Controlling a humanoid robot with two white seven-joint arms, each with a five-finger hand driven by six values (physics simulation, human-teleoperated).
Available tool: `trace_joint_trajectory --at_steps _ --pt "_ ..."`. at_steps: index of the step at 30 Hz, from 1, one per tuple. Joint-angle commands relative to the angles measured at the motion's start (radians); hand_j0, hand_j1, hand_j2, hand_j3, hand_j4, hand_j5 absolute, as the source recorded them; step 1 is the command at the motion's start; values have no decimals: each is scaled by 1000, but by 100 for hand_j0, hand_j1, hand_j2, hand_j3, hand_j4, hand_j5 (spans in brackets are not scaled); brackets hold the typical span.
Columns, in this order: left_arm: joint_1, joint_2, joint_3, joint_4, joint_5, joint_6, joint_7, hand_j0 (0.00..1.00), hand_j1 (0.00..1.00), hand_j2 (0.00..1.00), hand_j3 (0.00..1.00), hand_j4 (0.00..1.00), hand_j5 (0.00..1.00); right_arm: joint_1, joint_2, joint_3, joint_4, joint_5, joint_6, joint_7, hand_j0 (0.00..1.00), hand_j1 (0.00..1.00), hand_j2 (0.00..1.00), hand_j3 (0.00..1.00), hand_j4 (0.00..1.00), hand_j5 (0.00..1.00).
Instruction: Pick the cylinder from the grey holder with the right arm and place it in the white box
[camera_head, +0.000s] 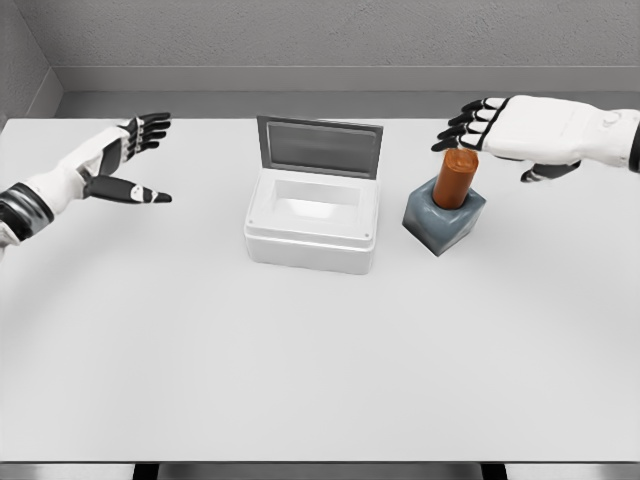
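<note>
The orange cylinder stands upright in the grey holder, just right of the white box with its lid raised. The right hand hovers above the holder, fingers spread, gripping nothing. Far left of the box, the left hand hangs spread over the table.

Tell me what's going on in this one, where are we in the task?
The right hand hovers open just above and behind the orange cylinder, which stands upright in the grey holder; nothing is grasped yet. The white box sits left of the holder with its lid up and looks empty. The left hand is held open over the table's far left, away from everything.
</note>
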Motion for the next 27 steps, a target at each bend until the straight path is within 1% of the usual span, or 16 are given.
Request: trace_joint_trajectory --at_steps 1,4,6,7,8,14,20,27 --pt "0 -7 1 4 5 21 -1 100 100 100 100 100 100 -2 13 8 14 0 3 0 100 100 100 100 100 100" --pt "-5 -12 1 16 4 23 -1 100 100 100 100 100 100 -9 36 13 31 2 3 0 100 100 100 100 100 100" --pt "-5 -19 0 39 4 23 -1 100 100 100 100 100 100 -28 56 65 54 25 3 0 100 100 100 100 100 100" --pt "-5 -28 1 53 -16 21 -1 100 100 100 100 100 100 -28 68 67 57 51 3 0 100 100 100 100 100 100" --pt "-6 -36 1 62 -38 20 -1 100 100 100 100 100 100 -28 71 70 62 51 3 0 100 100 100 100 100 100" --pt "-5 -50 1 62 -45 20 -1 100 100 100 100 100 100 -34 90 87 104 66 3 0 100 100 100 100 100 100" --pt "-3 -51 1 61 -45 18 -2 100 100 100 100 100 100 -43 111 87 112 66 3 0 100 100 100 100 100 100" --pt "-3 -51 1 61 -45 18 -2 100 100 100 100 100 100 -43 114 93 127 66 3 0 100 100 100 100 100 100"
